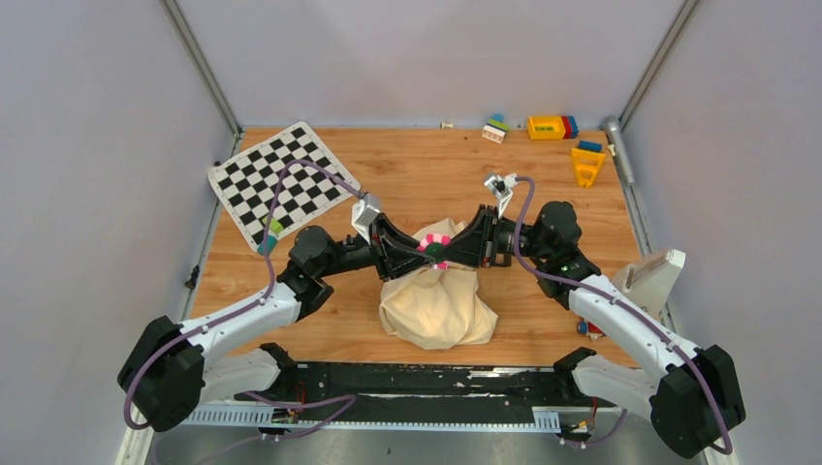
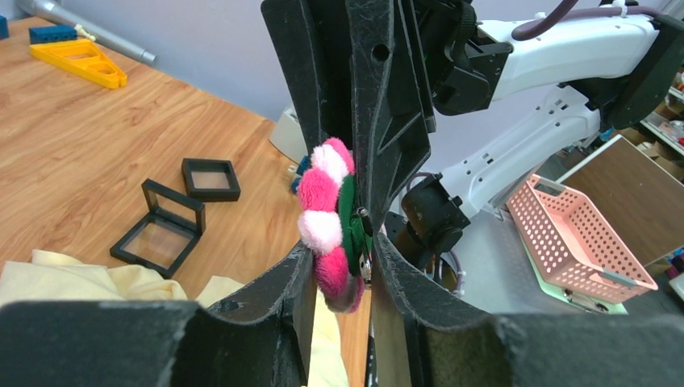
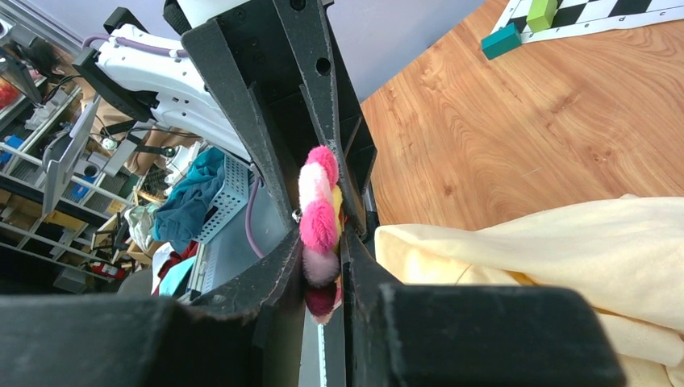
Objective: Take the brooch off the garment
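My left gripper (image 2: 342, 260) and my right gripper (image 3: 324, 256) meet tip to tip over the wooden table (image 1: 426, 174). The right has its jaws closed almost fully on the brooch (image 1: 434, 244) and the left is still part open around it, with only the pink and white flower between the fingers. The brooch is held in the air well above the cream garment (image 1: 436, 308), which lies bunched in a heap under it.
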`<state>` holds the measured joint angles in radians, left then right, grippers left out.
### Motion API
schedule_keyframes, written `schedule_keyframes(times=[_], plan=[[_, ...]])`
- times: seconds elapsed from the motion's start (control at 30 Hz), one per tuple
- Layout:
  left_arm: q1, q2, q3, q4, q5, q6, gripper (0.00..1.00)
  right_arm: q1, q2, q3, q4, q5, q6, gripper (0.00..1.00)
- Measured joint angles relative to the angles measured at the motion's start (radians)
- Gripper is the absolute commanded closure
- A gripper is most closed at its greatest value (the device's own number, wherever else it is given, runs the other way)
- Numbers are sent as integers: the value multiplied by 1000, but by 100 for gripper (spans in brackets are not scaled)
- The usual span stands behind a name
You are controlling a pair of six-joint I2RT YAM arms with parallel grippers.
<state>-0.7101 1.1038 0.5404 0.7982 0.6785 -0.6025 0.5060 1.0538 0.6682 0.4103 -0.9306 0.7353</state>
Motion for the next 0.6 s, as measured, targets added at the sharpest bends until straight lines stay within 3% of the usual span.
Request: schedule_keyframes(times=[0.17, 0.43, 0.6], plan=[[0, 13, 10, 4, 23, -4, 58, 1, 0, 0, 3, -8, 0, 100], [0, 41, 24, 13, 71, -24, 63, 5, 0, 0, 7, -23, 0, 100], [3, 43, 24, 19, 79, -29, 61, 5, 0, 0, 7, -23, 0, 100]])
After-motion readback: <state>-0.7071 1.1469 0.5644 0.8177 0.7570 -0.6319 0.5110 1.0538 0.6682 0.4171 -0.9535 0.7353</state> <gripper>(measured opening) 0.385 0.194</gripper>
